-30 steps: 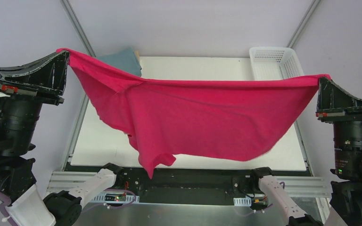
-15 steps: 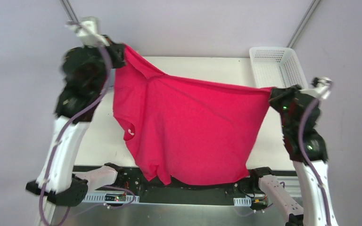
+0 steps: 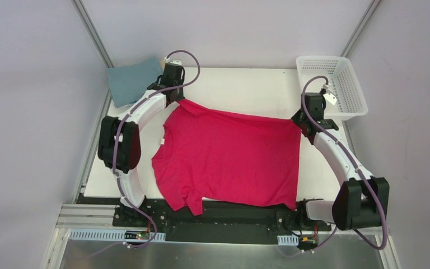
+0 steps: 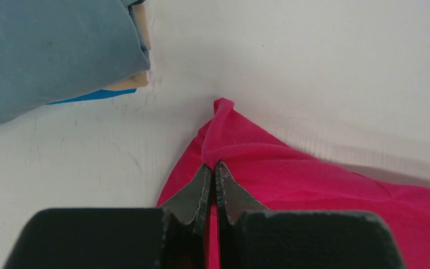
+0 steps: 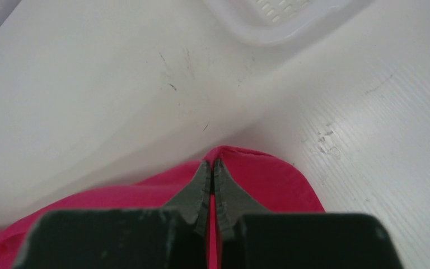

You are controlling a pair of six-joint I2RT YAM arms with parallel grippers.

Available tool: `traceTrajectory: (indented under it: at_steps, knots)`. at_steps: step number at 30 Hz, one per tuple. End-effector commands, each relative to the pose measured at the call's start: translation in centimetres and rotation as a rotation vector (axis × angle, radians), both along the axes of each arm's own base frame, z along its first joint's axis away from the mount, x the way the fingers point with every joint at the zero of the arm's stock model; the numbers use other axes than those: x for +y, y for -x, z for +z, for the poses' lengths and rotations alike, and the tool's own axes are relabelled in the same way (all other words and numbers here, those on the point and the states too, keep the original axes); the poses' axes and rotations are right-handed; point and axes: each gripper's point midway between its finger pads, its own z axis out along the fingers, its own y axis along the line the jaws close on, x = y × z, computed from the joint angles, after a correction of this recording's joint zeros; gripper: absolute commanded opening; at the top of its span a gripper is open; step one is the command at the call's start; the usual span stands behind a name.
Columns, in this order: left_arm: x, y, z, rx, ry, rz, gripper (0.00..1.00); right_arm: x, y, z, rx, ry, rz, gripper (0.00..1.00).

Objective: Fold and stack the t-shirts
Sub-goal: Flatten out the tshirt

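Overhead far; wrist views close; all share crimson t-shirt (image 3: pixel 229 157)

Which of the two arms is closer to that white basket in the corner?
Right. The right fingers pinch a corner of the pink t-shirt close beside the white basket. The left fingers hold another corner across the table, by the folded teal-grey shirt.

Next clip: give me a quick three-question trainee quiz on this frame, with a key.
1. True or false: the pink shirt is already folded.
2. Which pinch it: A) left fingers only, B) right fingers only, C) both?
3. What lies at the table's far-left corner?
Key: 1 false; 2 C; 3 a folded stack, teal-grey shirt on top.
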Motion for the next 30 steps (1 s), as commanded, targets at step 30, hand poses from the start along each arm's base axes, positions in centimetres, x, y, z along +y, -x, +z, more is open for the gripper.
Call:
traceTrajectory:
  at_steps: [30]
  knots:
    - [0.0,-15.6,-2.8,-0.102,0.116,0.032,0.07,-1.7,-17.2,-2.5,-0.032,0.072,-0.039,0.02]
